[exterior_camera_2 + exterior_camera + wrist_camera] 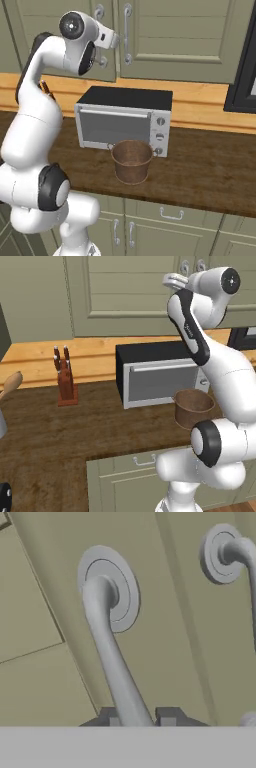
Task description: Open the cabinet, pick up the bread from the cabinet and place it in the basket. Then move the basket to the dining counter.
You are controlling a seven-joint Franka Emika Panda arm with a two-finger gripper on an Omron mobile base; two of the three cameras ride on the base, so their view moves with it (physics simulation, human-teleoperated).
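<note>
Even, soft rendered light, no glare

The base views are evenly bright, with a faint shadow under the basket (131, 161) on the dark counter (200, 165). The hand view is slightly soft, and the cabinet (45, 587) handle (112, 657) shows gentle shading along its curve.

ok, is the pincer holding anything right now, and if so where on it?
Yes. The pincer is shut on the cabinet door's curved metal handle, gripping the bar partway along, away from its round mount. The doors look closed.
</note>
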